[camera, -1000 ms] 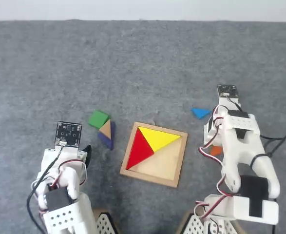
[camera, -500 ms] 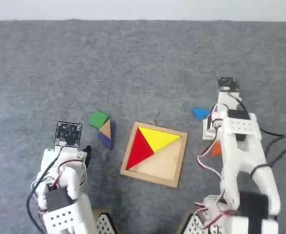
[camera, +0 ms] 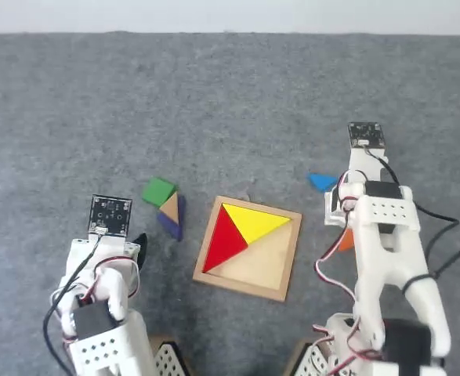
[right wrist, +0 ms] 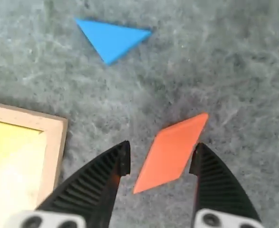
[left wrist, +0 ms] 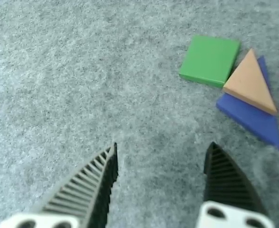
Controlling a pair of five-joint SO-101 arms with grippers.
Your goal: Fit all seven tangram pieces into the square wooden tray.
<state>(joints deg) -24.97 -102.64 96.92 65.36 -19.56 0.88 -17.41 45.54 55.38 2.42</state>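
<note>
The square wooden tray (camera: pixel 285 258) lies mid-table with a red triangle (camera: pixel 222 240) and a yellow triangle (camera: pixel 252 222) seated in it; its corner (right wrist: pixel 53 137) appears in the right wrist view. A light blue triangle (camera: pixel 322 182) (right wrist: pixel 111 37) and an orange parallelogram (camera: pixel 345 242) (right wrist: pixel 171 150) lie to the tray's right. My right gripper (right wrist: pixel 160 154) is open and low, one finger on each side of the orange piece. Left of the tray lie a green square (camera: pixel 158 191) (left wrist: pixel 209 60), a tan triangle (camera: pixel 169 207) (left wrist: pixel 249 84) and a dark blue triangle (camera: pixel 173 223) (left wrist: pixel 253 115). My left gripper (left wrist: pixel 162 164) stands open over bare carpet, short of them.
Grey carpet (camera: pixel 214 110) covers the whole table, with wide free room at the back. The right arm's body (camera: pixel 386 258) stands over the area right of the tray. The table's far edge (camera: pixel 230 33) runs along the top.
The right arm has stretched farther forward and up over the orange parallelogram. The left arm and all pieces have stayed where they were.
</note>
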